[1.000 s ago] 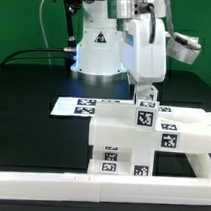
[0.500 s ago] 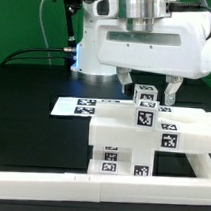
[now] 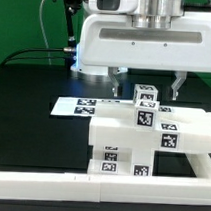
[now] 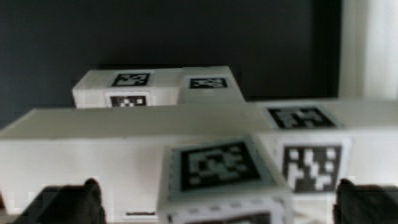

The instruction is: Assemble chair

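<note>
The chair (image 3: pixel 142 135) sits at the near side of the black surface (image 3: pixel 34 85), toward the exterior view's right — a chunky white stack of tagged blocks with a small tagged post (image 3: pixel 146 96) standing up from its top. In the wrist view the same stack fills the picture, tags facing the camera. The tool (image 3: pixel 146 88) hangs just above that post, its fingers (image 3: pixel 117 82) spread wide, one on either side and touching nothing. A second ago they sat closer together; since then they have parted and the hand has turned. My reading: the post has not been gripped yet, and the open fingers are lining up to grasp it. The marker board (image 3: pixel 78 105) lies flat behind the chair, and a long white rail (image 3: pixel 50 178) runs along the front edge.
</note>
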Motion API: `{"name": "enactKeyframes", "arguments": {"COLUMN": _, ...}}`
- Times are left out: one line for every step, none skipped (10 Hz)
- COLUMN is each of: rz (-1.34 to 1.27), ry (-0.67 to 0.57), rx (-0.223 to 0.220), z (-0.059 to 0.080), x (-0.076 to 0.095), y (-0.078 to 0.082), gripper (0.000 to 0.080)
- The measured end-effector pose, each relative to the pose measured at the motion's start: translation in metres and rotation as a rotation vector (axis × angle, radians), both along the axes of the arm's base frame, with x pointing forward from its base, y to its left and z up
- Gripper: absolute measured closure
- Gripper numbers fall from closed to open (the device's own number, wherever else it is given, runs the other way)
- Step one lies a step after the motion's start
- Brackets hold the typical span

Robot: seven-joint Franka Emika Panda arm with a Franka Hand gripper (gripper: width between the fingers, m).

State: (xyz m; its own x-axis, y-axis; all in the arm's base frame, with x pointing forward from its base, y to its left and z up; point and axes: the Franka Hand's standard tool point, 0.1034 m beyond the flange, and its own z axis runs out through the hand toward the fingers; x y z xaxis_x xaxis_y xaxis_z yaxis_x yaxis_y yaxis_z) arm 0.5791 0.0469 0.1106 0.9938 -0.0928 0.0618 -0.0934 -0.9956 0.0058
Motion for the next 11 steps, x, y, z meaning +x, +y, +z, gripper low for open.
{"name": "enactKeyframes", "arguments": {"rz": -0.022, "ry": 0.000, "rx": 0.001, "z": 0.0000, "x": 0.0000, "y": -0.0003, "gripper": 0.0273}}
{"name": "enactKeyframes", "arguments": {"rz": -0.023, "ry": 0.000, "rx": 0.001, "z": -0.0001, "x": 0.0000, "y": -0.0006, "gripper": 0.0415}}
{"name": "enactKeyframes", "arguments": {"rz": -0.062, "ry": 0.000, "rx": 0.003, "z": -0.0004, "x": -0.0001, "y": -0.0005, "gripper": 0.0539}}
{"name": "enactKeyframes", "arguments": {"rz": -0.153, "ry": -0.001, "rx": 0.010, "z": -0.0007, "x": -0.0003, "y": -0.0002, "gripper": 0.0539}}
{"name": "enactKeyframes", "arguments": {"rz": -0.203, "ry": 0.000, "rx": 0.012, "z": -0.0013, "x": -0.0004, "y": -0.0008, "gripper": 0.0535}}
{"name": "enactKeyframes", "arguments": {"rz": -0.377, "ry": -0.003, "rx": 0.021, "z": -0.0015, "x": -0.0003, "y": -0.0032, "gripper": 0.0535}}
{"name": "enactKeyframes", "arguments": {"rz": -0.509, "ry": -0.016, "rx": 0.028, "z": -0.0019, "x": 0.0002, "y": -0.0029, "gripper": 0.0535}}
{"name": "enactKeyframes", "arguments": {"rz": -0.618, "ry": -0.027, "rx": 0.035, "z": -0.0017, "x": 0.0008, "y": -0.0030, "gripper": 0.0535}}
{"name": "enactKeyframes", "arguments": {"rz": -0.714, "ry": -0.033, "rx": 0.044, "z": -0.0017, "x": 0.0010, "y": -0.0026, "gripper": 0.0535}}
{"name": "enactKeyframes", "arguments": {"rz": -0.867, "ry": -0.045, "rx": 0.069, "z": -0.0019, "x": 0.0019, "y": -0.0021, "gripper": 0.0535}}
{"name": "enactKeyframes", "arguments": {"rz": -0.987, "ry": -0.059, "rx": 0.097, "z": -0.0020, "x": 0.0015, "y": -0.0026, "gripper": 0.0535}}
